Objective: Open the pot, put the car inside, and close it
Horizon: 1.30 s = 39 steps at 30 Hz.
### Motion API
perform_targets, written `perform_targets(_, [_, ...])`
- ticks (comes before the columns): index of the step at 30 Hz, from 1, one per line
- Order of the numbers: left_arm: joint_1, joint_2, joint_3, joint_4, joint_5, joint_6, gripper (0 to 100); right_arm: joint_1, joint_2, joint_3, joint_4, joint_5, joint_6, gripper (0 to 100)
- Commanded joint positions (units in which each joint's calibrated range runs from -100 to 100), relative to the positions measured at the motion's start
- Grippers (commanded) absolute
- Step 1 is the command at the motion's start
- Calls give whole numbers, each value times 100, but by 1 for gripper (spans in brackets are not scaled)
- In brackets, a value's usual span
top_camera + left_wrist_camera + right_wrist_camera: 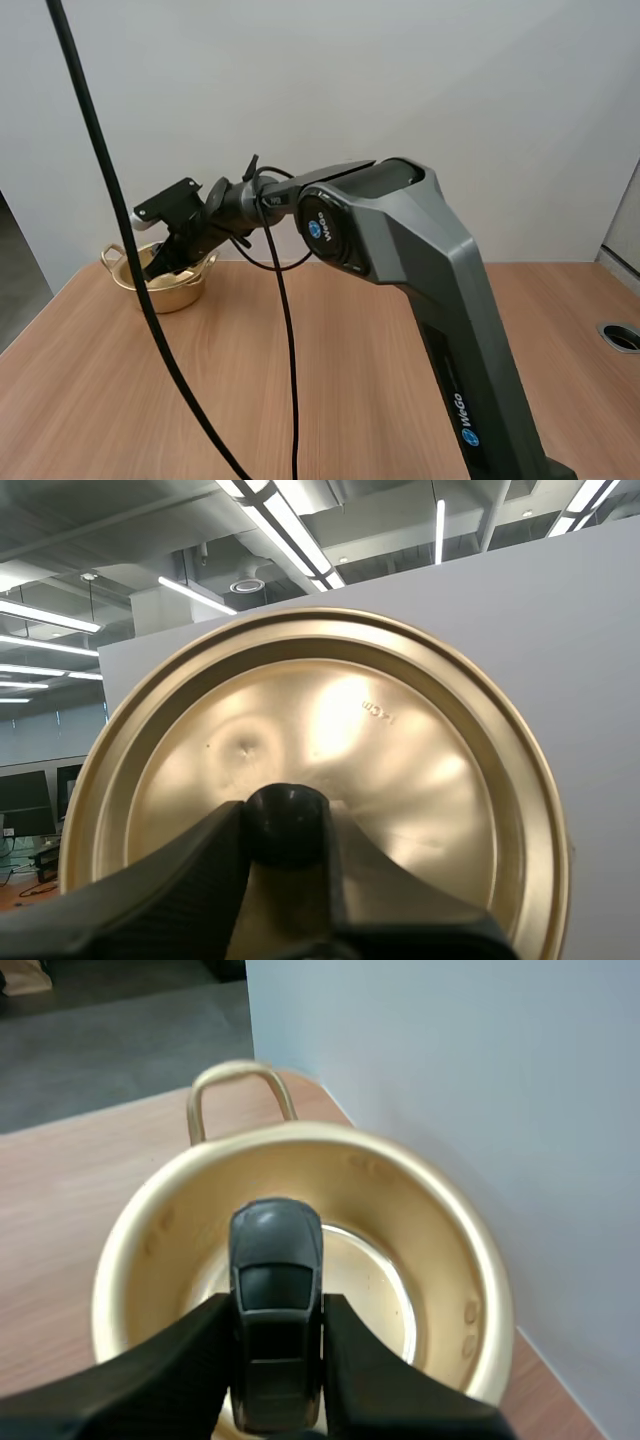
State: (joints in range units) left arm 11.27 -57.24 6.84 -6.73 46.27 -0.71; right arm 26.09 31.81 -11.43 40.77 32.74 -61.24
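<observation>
plainly, left end effector (pixel 288 828) clamps lid (pixel 400 760) — right end effector (pixel 275 1315) pinches car (pixel 275 1250) over pot (pixel 425 1210).

The pot (pixel 452 1232) and its lid (pixel 410 770) are shiny gold, and the lid's knob (pixel 285 823) is black. The car (pixel 275 1290) is dark grey, the fingers (pixel 150 1370) black, the table (pixel 330 400) pale wood grain.

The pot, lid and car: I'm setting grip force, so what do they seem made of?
Pot: thin metal, probably brass-toned aluminium, with a soft golden sheen and blurred reflections. Lid: the same golden metal, with bright glare patches and a stamped mark; its knob looks like black plastic. Car: likely dark grey plastic or painted metal, smooth and semi-gloss.
</observation>
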Motion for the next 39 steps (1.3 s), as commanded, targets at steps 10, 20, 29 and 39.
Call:
perform_targets(10, [-2, 72, 0, 100, 147, 2, 0, 20, 331, -326, 30, -274, -72, 48])
perform_targets(20, [-2, 484, 0, 190, 774, 175, 0, 11, 187, -326, -116, -86, -30, 53])
perform_targets(29, [-2, 1433, 12, 1085, 1897, 116, 0, -376, -677, -326, -2785, 1919, 1861, 0])
perform_targets(39, [-2, 3166, 876, 895, 1762, 139, 0, -1270, -1950, -326, -3629, 4111, 2472, 0])
